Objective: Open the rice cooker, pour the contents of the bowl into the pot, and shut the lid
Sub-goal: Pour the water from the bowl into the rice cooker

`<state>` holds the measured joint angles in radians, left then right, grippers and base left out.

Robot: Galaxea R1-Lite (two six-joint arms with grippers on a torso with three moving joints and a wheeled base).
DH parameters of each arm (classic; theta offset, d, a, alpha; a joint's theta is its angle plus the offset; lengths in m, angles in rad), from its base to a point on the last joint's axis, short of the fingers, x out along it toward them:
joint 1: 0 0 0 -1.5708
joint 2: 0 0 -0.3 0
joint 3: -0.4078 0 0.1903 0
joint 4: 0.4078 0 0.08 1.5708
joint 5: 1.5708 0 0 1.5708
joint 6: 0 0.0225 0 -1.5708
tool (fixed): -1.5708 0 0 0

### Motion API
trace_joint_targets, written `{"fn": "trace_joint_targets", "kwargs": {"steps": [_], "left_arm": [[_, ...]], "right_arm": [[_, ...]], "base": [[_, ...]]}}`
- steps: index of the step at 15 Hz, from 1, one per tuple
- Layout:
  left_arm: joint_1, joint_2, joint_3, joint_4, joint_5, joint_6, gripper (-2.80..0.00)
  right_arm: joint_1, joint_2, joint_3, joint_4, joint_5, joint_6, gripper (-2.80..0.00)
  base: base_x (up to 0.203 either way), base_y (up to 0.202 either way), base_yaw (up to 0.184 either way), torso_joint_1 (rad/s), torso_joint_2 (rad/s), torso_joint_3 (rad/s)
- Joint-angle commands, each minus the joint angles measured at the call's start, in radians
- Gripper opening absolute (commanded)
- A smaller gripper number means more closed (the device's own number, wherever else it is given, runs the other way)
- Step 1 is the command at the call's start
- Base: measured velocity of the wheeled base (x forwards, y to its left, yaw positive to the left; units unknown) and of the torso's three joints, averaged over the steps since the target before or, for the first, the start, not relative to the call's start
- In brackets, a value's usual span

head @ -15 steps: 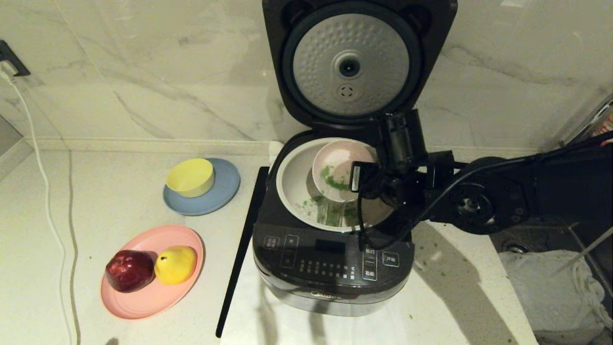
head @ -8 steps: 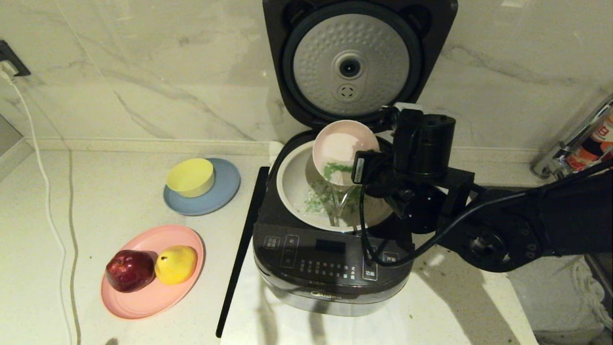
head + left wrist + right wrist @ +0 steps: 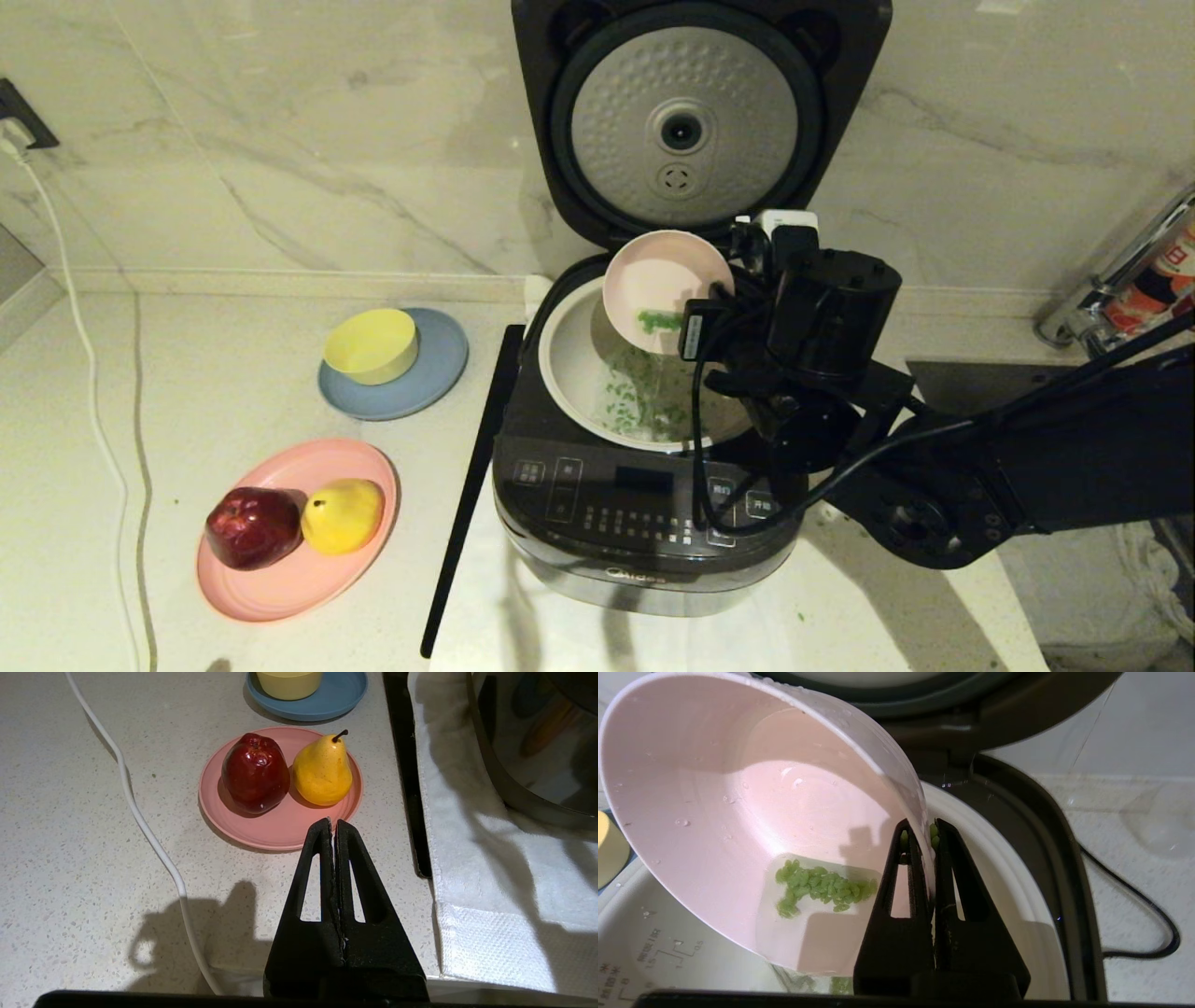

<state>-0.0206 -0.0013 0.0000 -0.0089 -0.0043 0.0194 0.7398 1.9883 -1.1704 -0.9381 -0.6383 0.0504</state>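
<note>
The dark grey rice cooker (image 3: 644, 523) stands open, its lid (image 3: 686, 121) upright with the dimpled silver disc facing me. My right gripper (image 3: 922, 828) is shut on the rim of the pale pink bowl (image 3: 653, 280) (image 3: 738, 826), holding it steeply tilted over the cream-white pot (image 3: 569, 359) (image 3: 1008, 877). A clump of green contents (image 3: 822, 889) clings low inside the bowl, and more green bits (image 3: 639, 401) lie in the pot. My left gripper (image 3: 332, 823) is shut and empty, parked above the counter beside the pink plate.
A pink plate (image 3: 280, 579) with a red apple (image 3: 250, 525) and a yellow pear (image 3: 344, 513) sits left of the cooker. Behind it a yellow bowl (image 3: 371, 343) rests on a blue plate (image 3: 439, 373). A white cable (image 3: 98, 420) runs along the far left. A sink lies at the right.
My right arm has rolled and raised the bowl from a slight to a steep tilt. Most of the green bits and water have run into the pot.
</note>
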Motion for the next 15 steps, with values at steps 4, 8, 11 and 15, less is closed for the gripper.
{"fn": "trace_joint_targets", "kwargs": {"steps": [4,8,11,15], "left_arm": [[0.000,0.000,0.009,0.001,0.000,0.001,-2.80],[0.000,0.000,0.009,0.000,0.000,0.000,-2.80],[-0.001,0.000,0.009,0.000,0.000,0.001,-2.80],[0.001,0.000,0.009,0.000,0.000,0.001,-2.80]], "right_arm": [[-0.003,0.020,0.011,-0.089,-0.003,-0.054,-2.80],[-0.003,0.021,0.018,-0.136,-0.003,-0.095,-2.80],[-0.002,0.020,0.021,-0.136,-0.003,-0.095,-2.80],[0.000,0.005,0.018,-0.126,0.000,-0.098,-2.80]], "base": [[0.000,0.000,0.000,0.000,0.00,0.000],[0.000,0.000,0.000,0.000,0.00,0.000],[0.000,0.000,0.000,0.000,0.00,0.000],[0.000,0.000,0.000,0.000,0.00,0.000]]}}
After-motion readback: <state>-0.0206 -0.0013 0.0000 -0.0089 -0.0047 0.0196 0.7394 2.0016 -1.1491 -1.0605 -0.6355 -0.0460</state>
